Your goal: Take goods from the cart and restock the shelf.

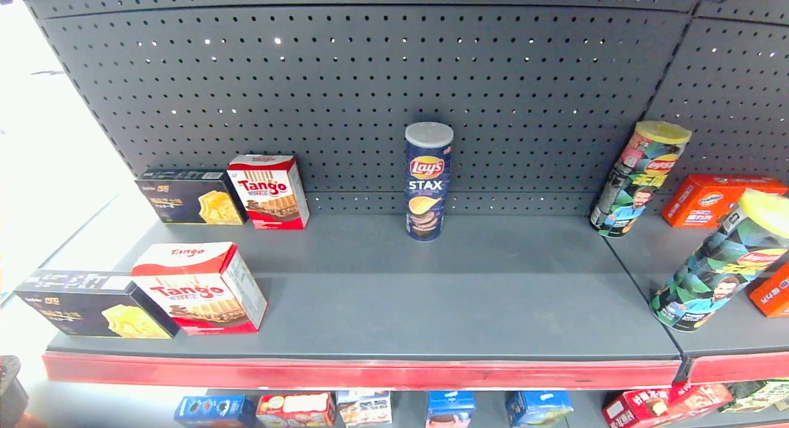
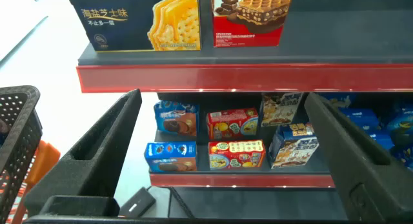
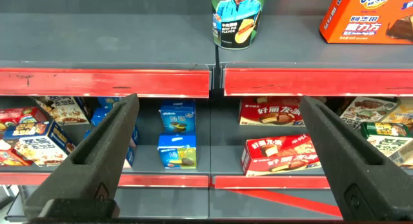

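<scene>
The grey shelf board (image 1: 431, 292) with a red front strip carries a dark blue chips can (image 1: 428, 181) standing upright at the back middle. At its left end stand two red-and-white wafer boxes (image 1: 200, 289) and two black cracker boxes (image 1: 92, 304). My left gripper (image 2: 222, 102) is open and holds nothing; it sits below the shelf's red strip (image 2: 245, 79), facing the lower shelf. A black mesh cart basket (image 2: 16, 140) is beside it. My right gripper (image 3: 221, 102) is open too, with nothing in it, facing the lower shelves under a green can (image 3: 237, 20).
Two green chips cans (image 1: 638, 178) and orange boxes (image 1: 718, 200) stand on the adjoining shelf section to the right. Lower shelves hold blue cookie boxes (image 2: 171, 156) and red boxes (image 3: 281, 153). A wide bare stretch of shelf lies around the blue can.
</scene>
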